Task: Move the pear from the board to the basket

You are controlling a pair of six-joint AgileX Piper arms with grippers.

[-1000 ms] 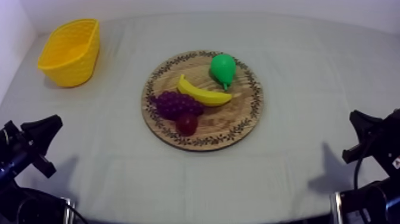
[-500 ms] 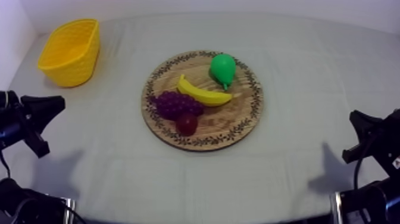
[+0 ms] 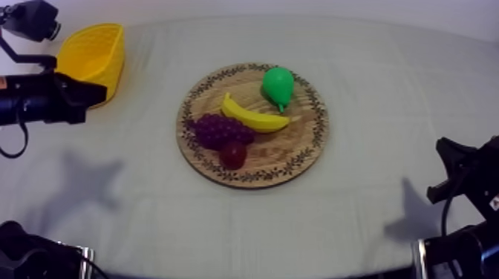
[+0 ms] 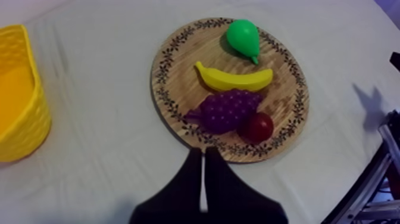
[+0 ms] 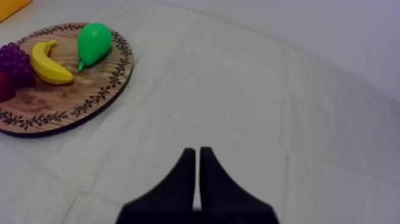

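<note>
Now the pear point(image 3: 278, 85) lies on the board point(image 3: 289, 152), on its side toward the counter's far edge, near the banana point(image 3: 254, 117). The grapes point(image 3: 219, 130) and small red fruit point(image 3: 233, 154) touch each other on the nearer side. The board sits mid-counter and the basket point(image 3: 110, 67) at the far left corner. Beside the basket hovers the left gripper point(image 4: 203, 152), fingers pressed into a narrow wedge, holding nothing. By the right edge the right gripper point(image 5: 197, 150) has its fingers likewise together, empty.

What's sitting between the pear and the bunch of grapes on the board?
The banana lies crosswise between the pear and the bunch of grapes on the wooden board. This is plain in both the top view and the left wrist view.
</note>
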